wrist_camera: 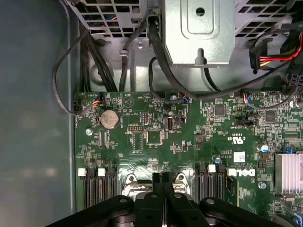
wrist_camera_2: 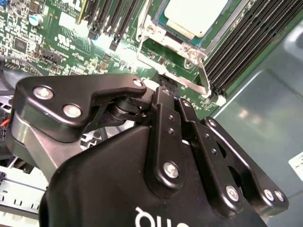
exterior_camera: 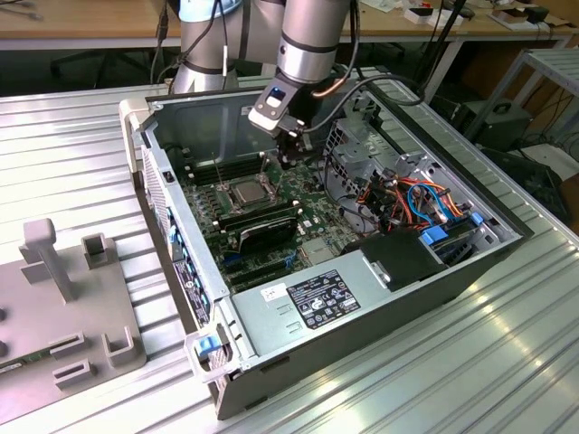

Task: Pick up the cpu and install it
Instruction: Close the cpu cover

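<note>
The cpu (exterior_camera: 246,192), a small silver-grey square, lies in its socket on the green motherboard (exterior_camera: 303,194) inside the open computer case. The second wrist view shows the cpu (wrist_camera_2: 194,14) sitting within the socket's metal frame (wrist_camera_2: 182,45), with the frame's lever (wrist_camera_2: 203,78) beside it. My gripper (exterior_camera: 291,145) hangs just above the board, a little to the exterior view's right of the socket and behind it. Its black fingers (wrist_camera: 160,182) are pressed together with nothing between them. In the first wrist view the gripper (wrist_camera: 163,177) points at the socket's edge.
A long black card (exterior_camera: 262,231) lies in front of the socket. The power supply (exterior_camera: 317,298) fills the case's near corner. A drive cage with orange and blue cables (exterior_camera: 412,194) is at the exterior view's right. A grey fixture (exterior_camera: 63,298) stands outside at the left.
</note>
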Motion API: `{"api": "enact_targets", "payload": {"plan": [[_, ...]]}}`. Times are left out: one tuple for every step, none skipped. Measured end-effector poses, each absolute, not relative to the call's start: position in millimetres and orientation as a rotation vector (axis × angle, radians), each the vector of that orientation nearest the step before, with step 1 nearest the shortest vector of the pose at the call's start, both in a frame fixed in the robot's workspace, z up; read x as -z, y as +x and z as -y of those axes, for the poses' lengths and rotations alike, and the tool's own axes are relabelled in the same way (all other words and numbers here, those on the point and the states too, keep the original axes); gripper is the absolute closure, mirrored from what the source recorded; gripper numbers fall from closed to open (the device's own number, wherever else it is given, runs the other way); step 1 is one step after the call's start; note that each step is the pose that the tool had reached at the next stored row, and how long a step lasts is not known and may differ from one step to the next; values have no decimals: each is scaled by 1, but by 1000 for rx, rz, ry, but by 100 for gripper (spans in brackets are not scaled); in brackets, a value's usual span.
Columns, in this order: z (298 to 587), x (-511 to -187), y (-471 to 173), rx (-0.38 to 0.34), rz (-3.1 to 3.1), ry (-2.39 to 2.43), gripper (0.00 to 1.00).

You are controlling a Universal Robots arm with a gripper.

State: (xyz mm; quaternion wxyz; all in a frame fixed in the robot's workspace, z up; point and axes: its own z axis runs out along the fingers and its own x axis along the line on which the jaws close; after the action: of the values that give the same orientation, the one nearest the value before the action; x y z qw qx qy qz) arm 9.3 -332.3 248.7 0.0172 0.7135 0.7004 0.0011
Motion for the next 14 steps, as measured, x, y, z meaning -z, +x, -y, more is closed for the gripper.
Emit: {"api": "enact_targets", "payload": {"plan": [[332,-249,8,-3,-2177,2217,89],[332,-249,7,-3,-2177,2217,89],[332,-249,6,-3,-2177,2217,89],[332,-249,4,-3,-2177,2217,89],[332,-249,0,-3,-2177,2217,89],[332,-249,-1,-4,-2177,2217,89],[332,-249,-4,-4,-2177,2217,89],[332,-249,-5,-3,-2177,2217,89],[332,-249,-7,-3,-2177,2217,89],[332,-249,-9,-3,-2177,2217,89],[332,-249,-10,-3,-2177,2217,89],[332,-249,-11,-4,-2177,2217,89],[332,-249,-11,-3,-2177,2217,89],[332,-249,-11,-3,-2177,2217,89]]}}
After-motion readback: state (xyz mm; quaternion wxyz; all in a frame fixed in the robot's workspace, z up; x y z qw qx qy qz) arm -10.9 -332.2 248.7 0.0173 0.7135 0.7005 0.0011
